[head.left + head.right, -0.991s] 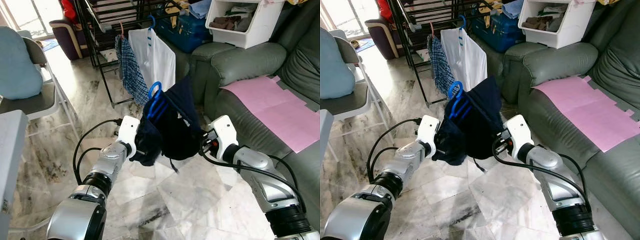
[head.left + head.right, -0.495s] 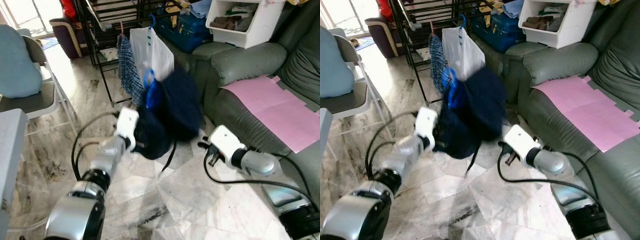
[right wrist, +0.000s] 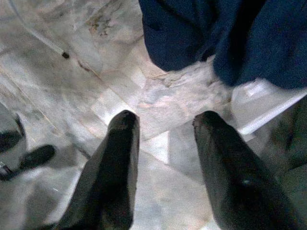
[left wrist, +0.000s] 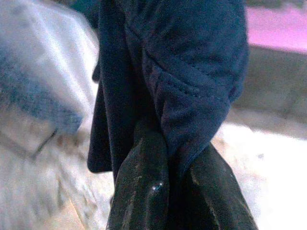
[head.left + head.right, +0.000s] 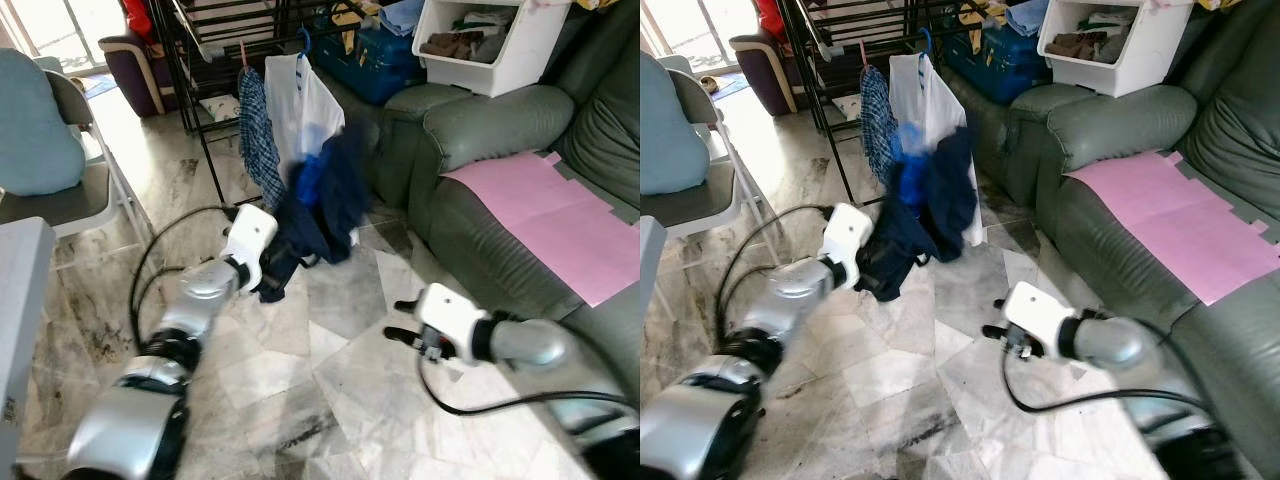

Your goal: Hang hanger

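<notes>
- Eye views: left gripper (image 5: 268, 268) is clamping the navy garment (image 5: 318, 215) on its blue hanger (image 5: 308, 178); the drying rack (image 5: 205, 60) is standing just beyond, up and ahead.
- Left wrist view: fingers (image 4: 141, 187) are pinching navy cloth.
- Right wrist view: right gripper (image 3: 163, 124) is hovering spread and empty over the floor, farther off.

Blue hanger (image 5: 309, 180) motion-blurred, mostly buried in navy garment (image 5: 322, 215); hook prob. hidden. Left gripper (image 4: 175, 167) fingertips covered by cloth. Drying rack (image 5: 215, 60) cut off at top.
</notes>
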Motion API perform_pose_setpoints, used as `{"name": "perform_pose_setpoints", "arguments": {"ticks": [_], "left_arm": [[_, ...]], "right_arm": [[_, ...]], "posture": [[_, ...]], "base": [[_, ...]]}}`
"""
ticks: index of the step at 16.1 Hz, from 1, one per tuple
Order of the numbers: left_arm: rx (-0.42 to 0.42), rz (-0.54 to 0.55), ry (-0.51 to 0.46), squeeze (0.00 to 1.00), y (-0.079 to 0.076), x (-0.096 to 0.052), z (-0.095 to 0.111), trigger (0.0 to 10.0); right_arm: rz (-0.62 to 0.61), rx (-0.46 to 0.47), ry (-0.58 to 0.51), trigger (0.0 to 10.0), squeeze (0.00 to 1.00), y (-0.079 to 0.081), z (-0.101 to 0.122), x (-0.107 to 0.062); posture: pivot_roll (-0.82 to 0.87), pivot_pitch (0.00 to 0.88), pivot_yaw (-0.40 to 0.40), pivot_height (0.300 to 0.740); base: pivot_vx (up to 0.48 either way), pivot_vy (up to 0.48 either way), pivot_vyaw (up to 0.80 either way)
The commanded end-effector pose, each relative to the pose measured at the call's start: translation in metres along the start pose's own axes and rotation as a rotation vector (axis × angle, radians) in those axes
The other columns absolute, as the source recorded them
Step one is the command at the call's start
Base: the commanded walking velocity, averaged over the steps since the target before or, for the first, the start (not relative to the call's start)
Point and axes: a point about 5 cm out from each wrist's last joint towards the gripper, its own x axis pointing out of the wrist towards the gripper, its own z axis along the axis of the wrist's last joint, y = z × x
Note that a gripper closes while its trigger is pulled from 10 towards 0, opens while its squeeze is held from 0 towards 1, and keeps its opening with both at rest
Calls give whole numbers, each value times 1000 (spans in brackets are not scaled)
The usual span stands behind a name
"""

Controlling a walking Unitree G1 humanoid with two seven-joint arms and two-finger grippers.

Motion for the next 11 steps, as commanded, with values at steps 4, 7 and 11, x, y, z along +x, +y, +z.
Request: {"name": "perform_pose_setpoints", "arguments": {"ticks": [4,7,11], "left_arm": [[303,-312,61,0,-5,-23,-9,0],[374,-426,73,0,-9,-36,-18,0],[423,-460,-35,0,-15,-32,-2,0]], "right_arm": [[-12,-113,-52,10000,1000,-35,20,-38],[41,-169,-35,10000,1000,-49,23,-54],[143,-104,-39,10000,1000,-48,16,-52]], "posture": [[-154,0,32,740],[-155,0,28,740],[-151,0,19,740]], "base": [[0,0,0],[0,0,0],[0,0,0]]}}
